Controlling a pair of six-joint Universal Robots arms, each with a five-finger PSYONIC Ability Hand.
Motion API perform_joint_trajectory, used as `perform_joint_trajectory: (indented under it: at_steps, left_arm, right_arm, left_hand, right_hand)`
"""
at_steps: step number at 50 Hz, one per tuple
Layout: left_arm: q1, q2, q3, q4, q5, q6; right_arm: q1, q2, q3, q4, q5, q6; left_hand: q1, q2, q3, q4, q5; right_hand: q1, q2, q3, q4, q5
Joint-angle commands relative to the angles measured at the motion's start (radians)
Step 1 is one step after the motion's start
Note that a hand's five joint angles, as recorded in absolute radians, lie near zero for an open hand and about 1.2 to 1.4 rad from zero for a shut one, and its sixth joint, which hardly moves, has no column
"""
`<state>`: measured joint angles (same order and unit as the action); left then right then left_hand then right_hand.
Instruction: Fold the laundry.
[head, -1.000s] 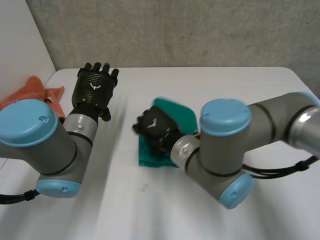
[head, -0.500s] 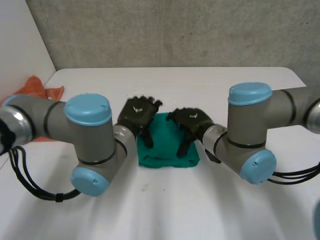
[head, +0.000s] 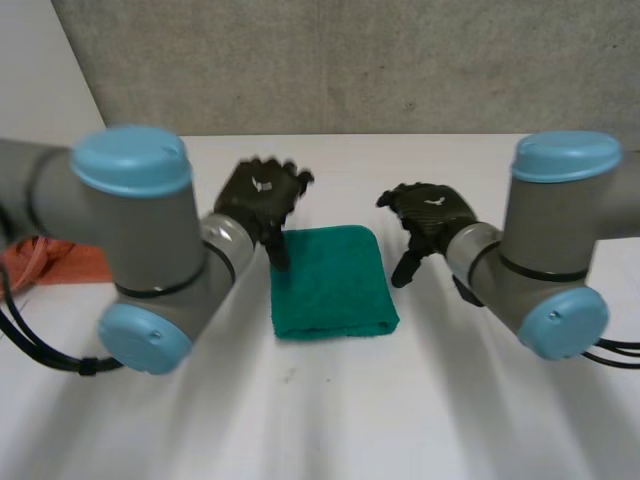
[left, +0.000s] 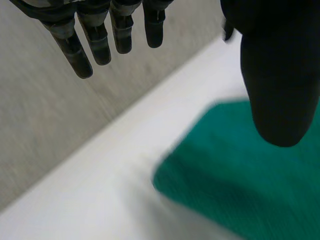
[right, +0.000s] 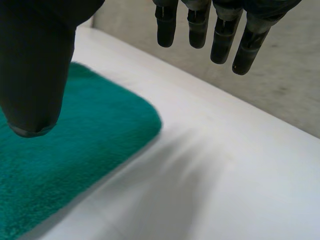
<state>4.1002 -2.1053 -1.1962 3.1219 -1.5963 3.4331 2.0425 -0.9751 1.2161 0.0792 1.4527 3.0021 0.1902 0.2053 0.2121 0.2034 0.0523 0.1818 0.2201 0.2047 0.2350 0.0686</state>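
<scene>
Flanking the green terry towel (head: 333, 282), mid white table (head: 330, 430): my left hand (head: 262, 198) at its far-left corner, right hand (head: 428, 215) just beside its right edge, fingers straight, nothing held. Towel looks done imo; next needs the crumpled orange cloth (head: 60, 262) at the table's left edge.

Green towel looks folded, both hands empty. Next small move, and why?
Probably swing the left hand toward the orange cloth, which lies bunched at the left edge of the table beside that arm. The green towel lies flat as a neat folded rectangle. The left hand and the right hand are open at its sides, gripping nothing, so this piece seems finished.
</scene>
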Motion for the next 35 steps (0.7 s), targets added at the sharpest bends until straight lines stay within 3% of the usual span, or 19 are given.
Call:
perform_joint_trajectory:
  at_steps: [1,6,9,19,35]
  left_arm:
    - [0.035,0.151,-0.010,-0.020,0.162,-0.083]
    - [0.072,0.212,-0.020,-0.103,0.277,-0.143]
    - [0.081,0.228,-0.022,-0.115,0.297,-0.161]
    - [0.084,0.234,-0.034,-0.118,0.299,-0.175]
    - [0.083,0.225,-0.040,-0.115,0.299,-0.176]
  right_arm:
    - [-0.064,-0.077,0.154,-0.029,0.031,0.073]
    - [-0.073,-0.065,0.195,-0.021,0.021,0.118]
    - [-0.081,-0.036,0.204,-0.021,0.003,0.147]
    - [-0.065,0.068,0.169,-0.025,-0.100,0.276]
    - [-0.001,0.220,-0.001,-0.021,-0.100,0.371]
  left_hand:
    - [0.003,-0.012,-0.019,-0.010,-0.034]
    - [0.009,-0.007,-0.013,-0.005,-0.028]
    - [0.009,-0.007,-0.013,-0.005,-0.028]
    - [0.012,-0.004,-0.010,-0.002,-0.025]
    - [0.012,-0.004,-0.010,-0.002,-0.025]
  right_hand:
    - [-0.007,-0.046,-0.030,-0.060,-0.069]
    - [-0.007,-0.046,-0.030,-0.060,-0.069]
    - [-0.007,-0.046,-0.030,-0.060,-0.069]
    - [0.044,0.006,0.021,-0.009,-0.017]
    - [0.053,0.015,0.030,0.000,-0.008]
